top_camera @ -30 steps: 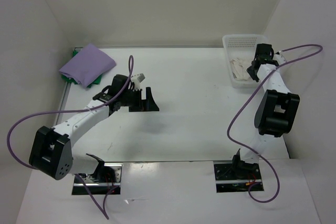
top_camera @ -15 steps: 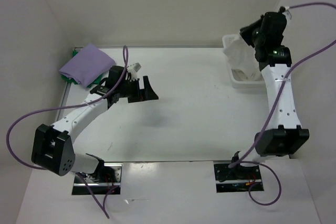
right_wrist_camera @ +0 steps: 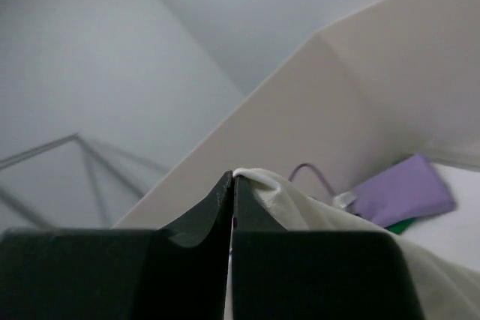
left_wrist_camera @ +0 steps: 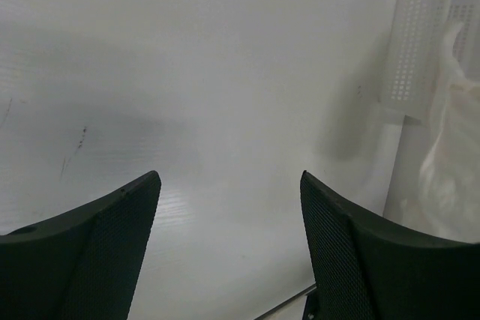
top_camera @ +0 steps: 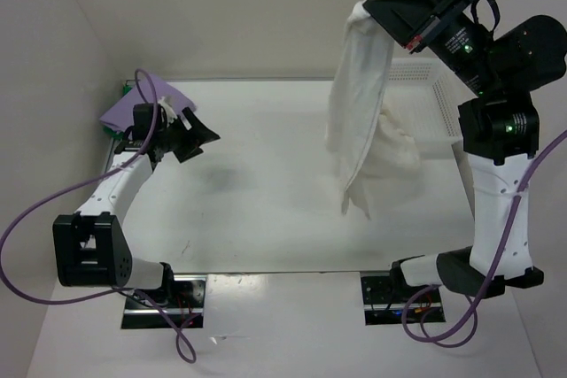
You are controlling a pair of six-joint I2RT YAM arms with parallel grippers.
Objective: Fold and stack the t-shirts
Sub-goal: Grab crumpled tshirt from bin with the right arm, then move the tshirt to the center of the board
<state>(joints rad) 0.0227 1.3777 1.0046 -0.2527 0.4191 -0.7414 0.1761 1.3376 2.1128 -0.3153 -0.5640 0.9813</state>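
Right arm has swung way up in the last half second. The right gripper (top_camera: 372,11) sits at the upper right of the overhead view, and the cream-white cloth t-shirt (top_camera: 359,104) is out of the white plastic lattice basket (top_camera: 427,84), dangling in a long drape down the centre right of the frame. The left arm has pulled back toward the left edge.

In the right wrist view the jaws are pressed together with a fold of cream cloth (right_wrist_camera: 300,215) pinched right at the tips, so it's a thin bite. The left gripper (top_camera: 197,133) is spread wide with nothing in it, and only bare white table (top_camera: 266,183) shows between its fingers (left_wrist_camera: 127,222). It's parked just beside the lavender-purple folded cloth shirt (top_camera: 120,112) at the upper left, which lies on top of the bright green cloth shirt (top_camera: 125,88).

The step I'd say is in hand is getting the shirt flat on the open middle of the table:
- lower it slowly so the hanging end lands first
- then drag it out instead of dumping it in a heap
- bring the left hand over to catch a second corner

Can't tell if the bottom is touching the table, and it looks bunched near the basket, so watch for snags on the rim.
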